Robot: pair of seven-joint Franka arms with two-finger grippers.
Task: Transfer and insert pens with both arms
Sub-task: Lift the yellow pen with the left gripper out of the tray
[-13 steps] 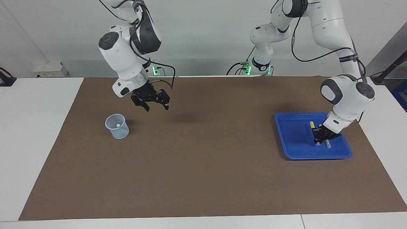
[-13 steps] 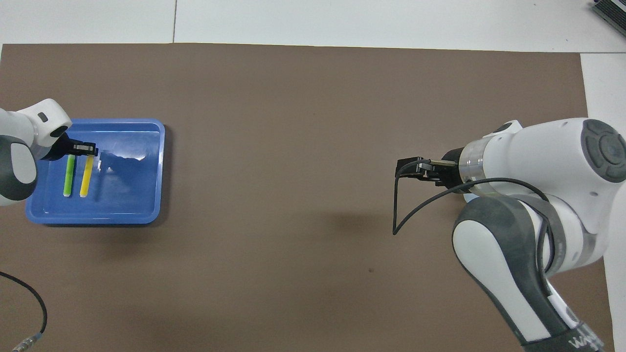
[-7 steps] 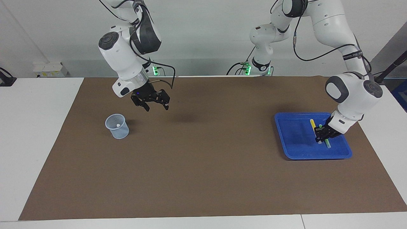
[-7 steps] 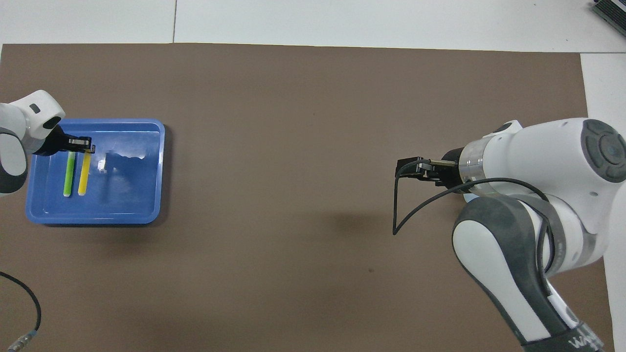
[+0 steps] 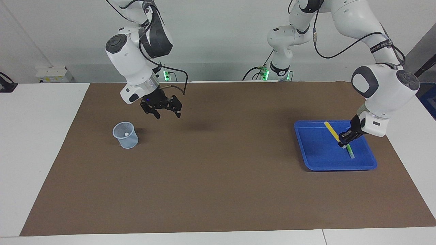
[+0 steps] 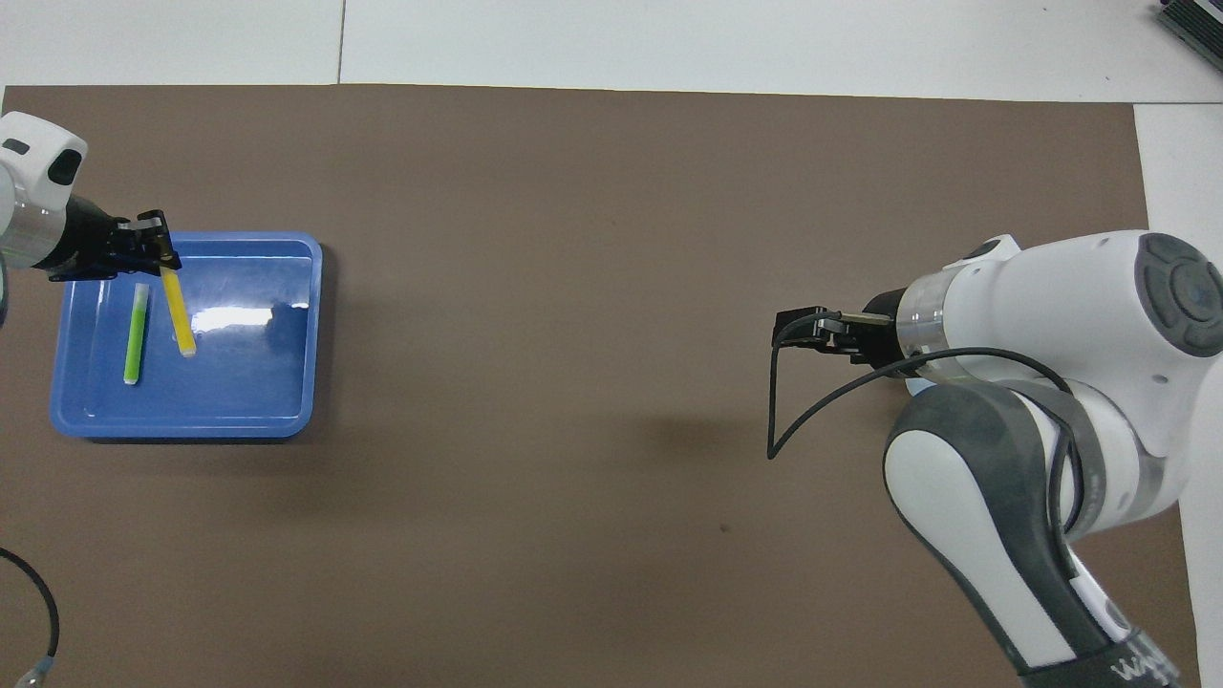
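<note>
left gripper [image 5: 344, 137]: clamped on one end of the yellow pen [image 5: 331, 131], which is lifted at a slant over the blue tray [image 5: 313, 160]
green pen [image 6: 137, 334]: left lying flat in the tray
right gripper [image 5: 162, 109]: spread open, kept waiting above the mat beside the cup [image 5: 126, 135]
progress: early-ish, something whitish is seen inside the cup, handover and insertion not done yet

Left claw [image 5: 344, 140] gripping yellow pen [image 5: 331, 131], above tray [image 5: 315, 149]
</note>
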